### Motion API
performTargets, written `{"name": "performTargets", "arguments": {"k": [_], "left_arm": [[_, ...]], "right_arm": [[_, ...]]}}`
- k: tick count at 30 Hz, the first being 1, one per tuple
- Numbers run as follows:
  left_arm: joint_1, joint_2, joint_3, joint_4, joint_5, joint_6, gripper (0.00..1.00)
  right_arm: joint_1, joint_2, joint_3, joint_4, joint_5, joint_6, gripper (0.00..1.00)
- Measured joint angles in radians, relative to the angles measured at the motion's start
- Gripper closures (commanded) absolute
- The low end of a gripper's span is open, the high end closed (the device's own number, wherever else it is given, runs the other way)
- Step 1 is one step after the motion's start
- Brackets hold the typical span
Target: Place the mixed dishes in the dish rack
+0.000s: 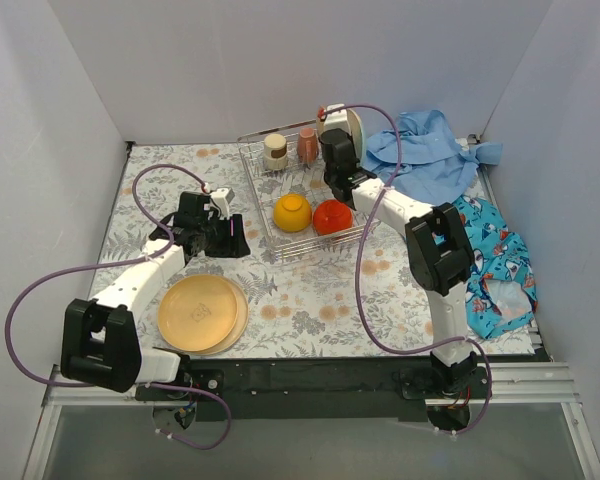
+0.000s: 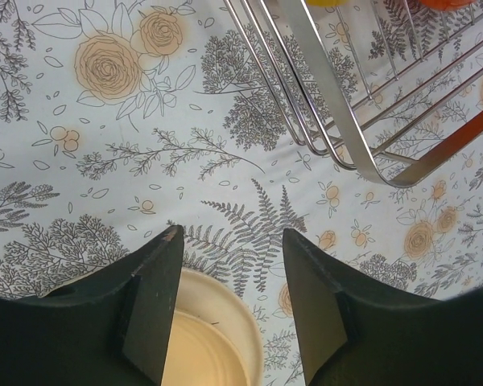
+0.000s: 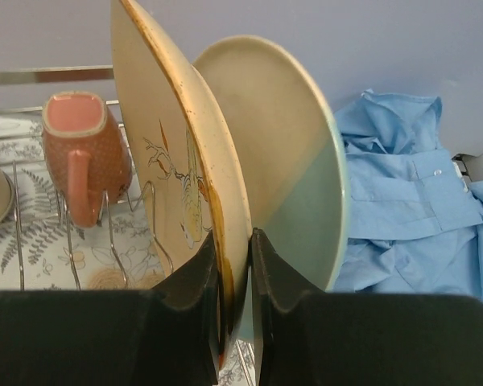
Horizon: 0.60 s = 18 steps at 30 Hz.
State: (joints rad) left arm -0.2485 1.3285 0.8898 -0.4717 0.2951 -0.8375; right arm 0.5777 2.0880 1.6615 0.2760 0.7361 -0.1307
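white arms [image 1: 140, 282], black joints [image 1: 100, 342], purple cables [image 1: 13, 310]

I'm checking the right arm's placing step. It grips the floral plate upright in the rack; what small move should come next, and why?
Probably open the right gripper and let go. It pinches the rim of the floral plate, which stands upright in the dish rack beside the cream-and-blue plate. Its bottom edge is hidden, so ease down first if unseated.

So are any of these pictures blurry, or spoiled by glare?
Top view: soft, even light, nothing blurred. Left wrist view: the rack wires catch bright glints, and the black left fingers show little detail. Right wrist view: the plate held close up is sharp, but the right fingers are nearly featureless black.
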Motion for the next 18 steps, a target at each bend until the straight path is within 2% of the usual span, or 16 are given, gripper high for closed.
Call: {"name": "performTargets", "arguments": {"k": [2, 3, 4, 7, 12, 18], "left_arm": [[0.005, -0.004, 0.0, 0.0, 0.0, 0.001, 0.44], [0.007, -0.005, 0.0, 0.0, 0.0, 0.002, 0.44], [0.009, -0.005, 0.0, 0.0, 0.0, 0.003, 0.44], [0.016, -0.005, 0.0, -0.001, 0.005, 0.02, 0.43], [0.026, 0.011, 0.0, -0.008, 0.013, 0.124, 0.4], [0.082, 0.046, 0.011, -0.056, 0.039, 0.337, 0.39]], "right_arm": [[0.0, 0.01, 0.001, -0.021, -0.011, 0.023, 0.93], [0.0, 0.011, 0.001, -0.042, -0.012, 0.029, 0.88], [0.0, 0.013, 0.001, -0.058, -0.016, 0.038, 0.76], [-0.001, 0.013, 0.0, -0.086, -0.035, 0.061, 0.6], [-0.014, -0.019, -0.001, -0.084, -0.06, 0.077, 0.5], [-0.035, -0.183, -0.033, -0.218, -0.142, 0.141, 0.41]]}}
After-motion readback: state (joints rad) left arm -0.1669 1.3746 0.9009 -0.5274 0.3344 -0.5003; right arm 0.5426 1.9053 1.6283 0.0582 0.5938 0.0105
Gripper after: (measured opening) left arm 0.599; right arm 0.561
